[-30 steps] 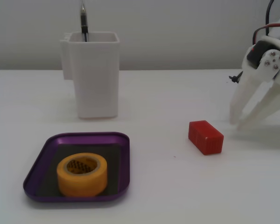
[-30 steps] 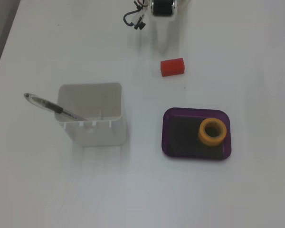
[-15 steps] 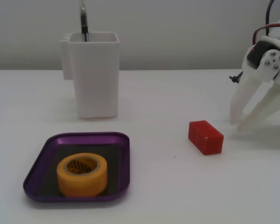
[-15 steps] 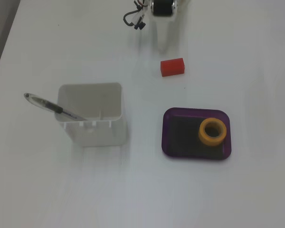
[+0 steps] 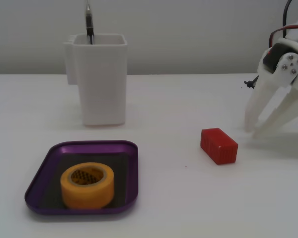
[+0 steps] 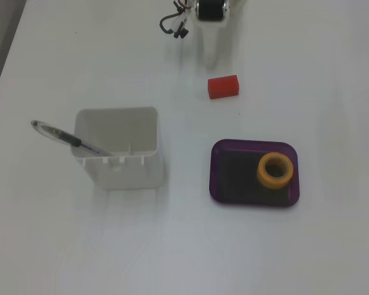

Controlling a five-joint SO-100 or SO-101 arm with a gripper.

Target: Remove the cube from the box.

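on the table (image 5: 179, 208), the cube (image 5: 218, 145) lies outside the box (image 5: 131, 173) (no writing visible), beside the closed, empty tool (image 5: 252, 131).

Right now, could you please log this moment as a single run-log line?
cube: on table, outside box | box: holds yellow tape roll | gripper: closed, empty, beside cube

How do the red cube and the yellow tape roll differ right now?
The red cube is a solid block; the yellow tape roll is a ring with an open centre. The cube lies on the bare table near the gripper; the roll sits inside the purple tray. Neither is held.
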